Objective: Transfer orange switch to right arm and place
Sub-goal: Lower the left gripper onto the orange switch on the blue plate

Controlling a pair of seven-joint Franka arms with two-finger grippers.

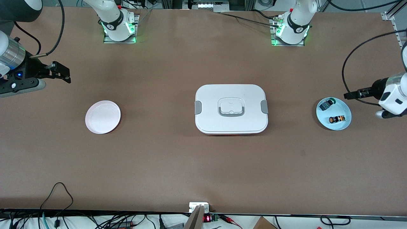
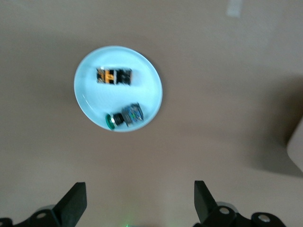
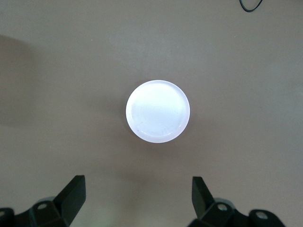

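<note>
Matt brown table (image 1: 159,159), glossy plates (image 1: 102,117).

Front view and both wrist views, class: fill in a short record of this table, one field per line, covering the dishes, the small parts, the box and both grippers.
blue dish: toward the left arm's end of the table, holds two small parts
orange switch: lying in the blue dish, nearer the front camera than the green-capped part
green-capped part: also in the blue dish
pink plate: toward the right arm's end, bare
white box: mid-table, lid on
left gripper: open, up beside the blue dish, holding nothing
right gripper: open, up beside the pink plate, holding nothing
</note>
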